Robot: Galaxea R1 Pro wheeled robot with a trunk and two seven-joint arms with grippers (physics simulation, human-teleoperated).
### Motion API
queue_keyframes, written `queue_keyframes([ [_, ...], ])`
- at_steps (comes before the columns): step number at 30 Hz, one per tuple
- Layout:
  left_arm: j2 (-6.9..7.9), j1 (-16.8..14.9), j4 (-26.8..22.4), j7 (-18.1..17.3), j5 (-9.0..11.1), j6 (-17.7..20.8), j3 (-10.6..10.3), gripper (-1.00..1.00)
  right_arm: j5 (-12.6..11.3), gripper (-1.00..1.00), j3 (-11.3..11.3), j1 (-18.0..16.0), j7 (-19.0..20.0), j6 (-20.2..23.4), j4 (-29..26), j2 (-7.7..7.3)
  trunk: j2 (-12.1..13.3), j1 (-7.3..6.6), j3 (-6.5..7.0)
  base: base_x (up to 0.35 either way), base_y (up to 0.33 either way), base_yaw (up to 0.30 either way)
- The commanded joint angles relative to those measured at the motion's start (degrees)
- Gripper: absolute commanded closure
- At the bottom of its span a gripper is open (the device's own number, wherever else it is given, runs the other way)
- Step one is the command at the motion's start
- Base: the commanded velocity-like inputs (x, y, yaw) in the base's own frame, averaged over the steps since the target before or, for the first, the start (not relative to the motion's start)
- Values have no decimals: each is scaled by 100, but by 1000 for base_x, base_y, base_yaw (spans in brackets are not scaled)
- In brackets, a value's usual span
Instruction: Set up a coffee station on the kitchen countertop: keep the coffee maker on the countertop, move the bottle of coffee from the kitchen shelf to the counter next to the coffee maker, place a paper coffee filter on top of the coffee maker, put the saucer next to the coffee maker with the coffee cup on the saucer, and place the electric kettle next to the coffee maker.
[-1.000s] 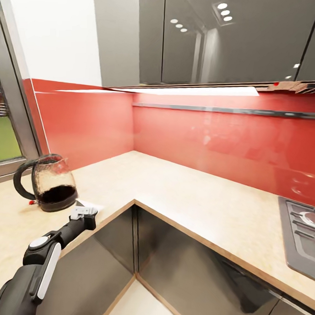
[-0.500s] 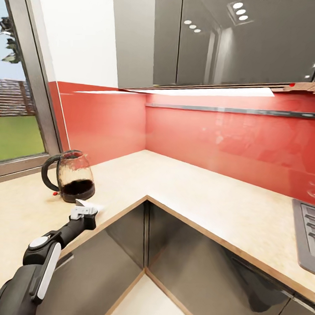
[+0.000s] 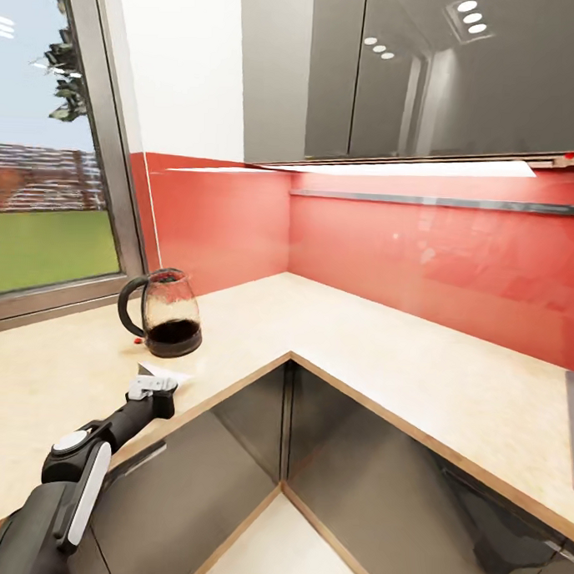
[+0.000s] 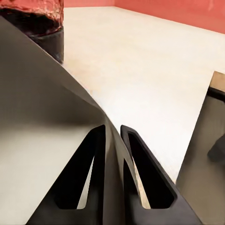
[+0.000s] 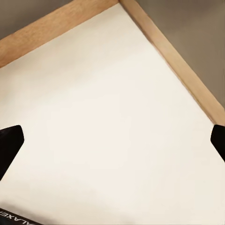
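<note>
The kitchen has a red wall, grey cupboards and a pale countertop (image 3: pixel 384 358) that bends round a corner. From the head, the coffee maker (image 3: pixel 169 314) stands upright near the window (image 3: pixel 47 226), its handle toward the glass. The left gripper (image 3: pixel 159 381) is just in front of it and pinches a white paper filter (image 3: pixel 165 371), which is held on edge and points at the pot. The left arm is the near one.

In the left wrist view, both fingers (image 4: pixel 150 183) squeeze the thin filter edge, and the dark pot base sits ahead.

In the right wrist view, the right gripper (image 5: pixel 112 140) is wide open above pale floor.
</note>
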Motion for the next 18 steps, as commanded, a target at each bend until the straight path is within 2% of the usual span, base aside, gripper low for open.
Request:
queue_keyframes([
  [1, -2, -5, -5, -37, -5, 36, 9, 100, 56, -100, 12, -3, -13, -25, 1, -3, -4, -1, -7, -150, 0, 265],
  [6, -2, -5, -7, -37, -5, 29, 9, 100, 54, -100, 12, -3, -16, -25, 1, -3, -4, -1, -7, -259, 0, 239],
  [13, -2, -5, -22, -37, -4, 27, 9, 100, 59, -100, 12, -3, -20, -25, 1, -3, -4, -1, -7, -318, 0, 111],
  [18, -2, -5, -25, -40, 3, 5, 9, 100, 61, -100, 12, -3, -22, -25, 1, -3, -4, -1, -7, -87, 0, 251],
])
